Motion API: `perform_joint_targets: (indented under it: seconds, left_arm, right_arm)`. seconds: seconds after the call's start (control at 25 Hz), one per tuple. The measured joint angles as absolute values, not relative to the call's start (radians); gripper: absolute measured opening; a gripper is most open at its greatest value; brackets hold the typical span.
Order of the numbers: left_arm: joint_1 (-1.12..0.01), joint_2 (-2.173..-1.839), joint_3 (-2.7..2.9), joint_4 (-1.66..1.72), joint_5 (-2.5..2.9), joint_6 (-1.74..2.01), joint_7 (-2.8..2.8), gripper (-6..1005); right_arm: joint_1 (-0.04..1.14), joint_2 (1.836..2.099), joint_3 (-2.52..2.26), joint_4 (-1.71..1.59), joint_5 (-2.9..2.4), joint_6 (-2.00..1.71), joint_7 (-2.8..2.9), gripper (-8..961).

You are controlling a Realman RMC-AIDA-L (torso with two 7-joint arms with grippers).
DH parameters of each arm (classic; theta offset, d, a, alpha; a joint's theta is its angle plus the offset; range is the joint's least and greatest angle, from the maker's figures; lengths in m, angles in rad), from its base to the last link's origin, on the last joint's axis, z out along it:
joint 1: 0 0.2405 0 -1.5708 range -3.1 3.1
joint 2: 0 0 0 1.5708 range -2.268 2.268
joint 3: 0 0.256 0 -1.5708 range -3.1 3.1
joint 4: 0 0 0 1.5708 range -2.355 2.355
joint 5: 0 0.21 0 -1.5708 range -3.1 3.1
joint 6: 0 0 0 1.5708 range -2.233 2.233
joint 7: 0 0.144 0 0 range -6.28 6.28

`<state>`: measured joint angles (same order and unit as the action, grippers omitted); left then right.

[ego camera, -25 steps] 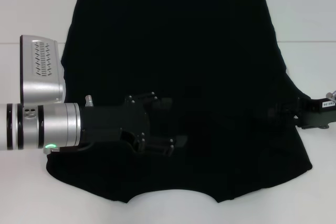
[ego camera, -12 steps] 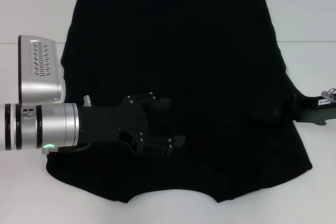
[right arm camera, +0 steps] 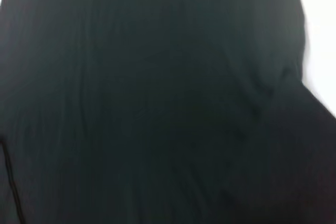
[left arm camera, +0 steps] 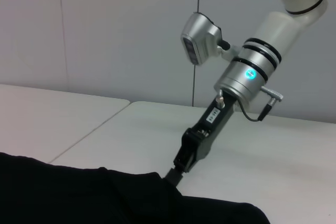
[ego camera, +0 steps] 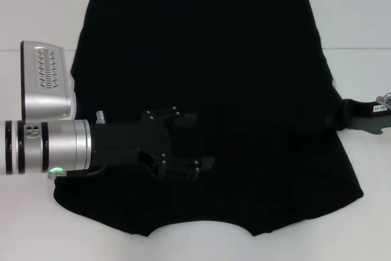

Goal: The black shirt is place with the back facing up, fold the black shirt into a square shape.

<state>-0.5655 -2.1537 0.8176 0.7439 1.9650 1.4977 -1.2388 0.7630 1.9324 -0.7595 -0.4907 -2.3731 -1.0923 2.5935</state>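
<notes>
The black shirt (ego camera: 208,59) lies spread flat on the white table (ego camera: 360,29), plain side up, with its curved neckline at the near edge. My left gripper (ego camera: 197,140) hovers over the shirt's near left part, open, with nothing between its fingers. My right gripper (ego camera: 343,118) is at the shirt's right edge, its tip at the border of the cloth. In the left wrist view that right gripper (left arm camera: 176,171) points down onto the edge of the black shirt (left arm camera: 79,198). The right wrist view is filled by the black shirt (right arm camera: 157,103).
Bare white table (left arm camera: 262,156) surrounds the shirt on the left, right and near sides. A seam in the tabletop runs across behind the shirt's middle. A pale wall stands beyond the table in the left wrist view.
My right gripper has moved slightly toward the far side, still at the shirt's right edge. The left gripper has shifted very slightly. The shirt's outline is unchanged.
</notes>
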Motion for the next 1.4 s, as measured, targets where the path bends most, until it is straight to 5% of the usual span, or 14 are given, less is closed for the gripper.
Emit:
perform_joint_targets:
  seconds: [0.32,1.4]
  left_arm:
    - [-0.569,-2.154,0.816,0.744,1.965,1.496,-1.24,949]
    - [-0.572,-2.154,0.816,0.739,1.965,1.476,-1.24,948]
  right_arm:
    - [0.82,1.927,-0.764,-0.5,-2.376,-1.084,2.575,27]
    - [0.909,1.97,-0.927,-0.491,-2.376,-1.075,2.574,115]
